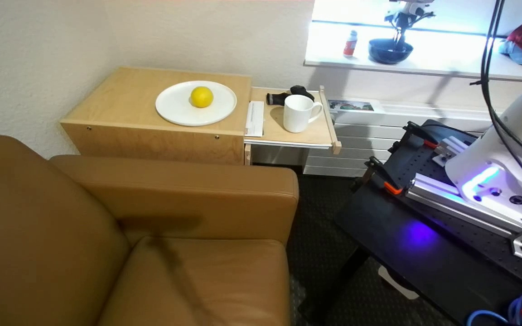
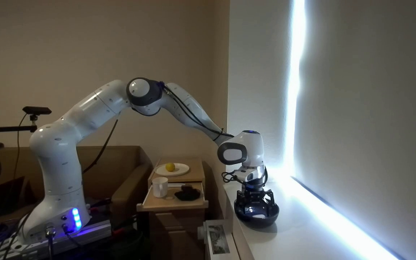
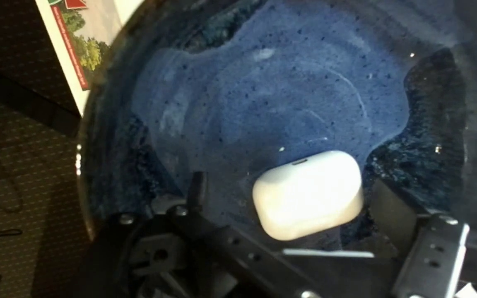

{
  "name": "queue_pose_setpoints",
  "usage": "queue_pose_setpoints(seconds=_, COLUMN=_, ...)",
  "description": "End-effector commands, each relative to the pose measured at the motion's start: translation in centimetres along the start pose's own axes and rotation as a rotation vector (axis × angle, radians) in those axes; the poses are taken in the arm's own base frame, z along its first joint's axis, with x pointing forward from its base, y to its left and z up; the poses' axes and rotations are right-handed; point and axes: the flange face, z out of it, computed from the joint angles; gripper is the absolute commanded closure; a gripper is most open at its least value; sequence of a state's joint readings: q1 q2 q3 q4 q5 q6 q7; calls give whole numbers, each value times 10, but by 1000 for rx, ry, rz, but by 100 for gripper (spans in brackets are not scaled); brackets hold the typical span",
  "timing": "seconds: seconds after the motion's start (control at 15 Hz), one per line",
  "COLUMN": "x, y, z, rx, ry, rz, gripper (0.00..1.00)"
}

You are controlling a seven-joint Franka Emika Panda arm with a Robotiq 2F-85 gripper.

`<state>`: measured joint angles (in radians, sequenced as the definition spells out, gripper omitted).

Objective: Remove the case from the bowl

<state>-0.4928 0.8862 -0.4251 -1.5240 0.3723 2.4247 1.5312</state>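
Low in the wrist view, the gripper [image 3: 292, 188] gapes around a white earbud case [image 3: 308, 195], roomier leftward. The rim of the dark-blue bowl [image 3: 238, 99] arcs left.

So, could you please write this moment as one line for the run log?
removal: pending; white rounded case: in round dark-blue bowl; black gripper: open inside bowl, astride case, not clamped; bowl: on white windowsill

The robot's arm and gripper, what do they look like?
The arm is white and rounded, with a dark grey elbow ring, black cables along it and blue lights on its base. The gripper is black, with jointed links and silver screws.
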Motion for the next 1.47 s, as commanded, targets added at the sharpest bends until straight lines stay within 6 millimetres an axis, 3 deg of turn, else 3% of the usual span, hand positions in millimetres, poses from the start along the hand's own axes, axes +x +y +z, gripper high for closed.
queue_pose_setpoints(seconds=0.0, x=4, y=-6, z=14, rx=-10, ry=28, rz=34, gripper=0)
queue_pose_setpoints(seconds=0.2, x=0, y=-2, z=12, rx=-7, ry=19, rz=24, gripper=0)
queue_pose_setpoints(seconds=0.27, x=0, y=-2, z=12, rx=-13, ry=-1, rz=20, gripper=25)
queue_pose_setpoints(seconds=0.33, x=0, y=-2, z=14, rx=-16, ry=-4, rz=19, gripper=27)
queue_pose_setpoints(seconds=0.6, x=1, y=-2, z=13, rx=-15, ry=-7, rz=21, gripper=55)
queue_pose_setpoints(seconds=0.87, x=3, y=-3, z=12, rx=-16, ry=-18, rz=23, gripper=56)
queue_pose_setpoints(seconds=1.07, x=10, y=-9, z=-18, rx=22, ry=-97, rz=-10, gripper=56)
queue_pose_setpoints(seconds=1.4, x=22, y=-19, z=-106, rx=153, ry=-230, rz=-201, gripper=56)
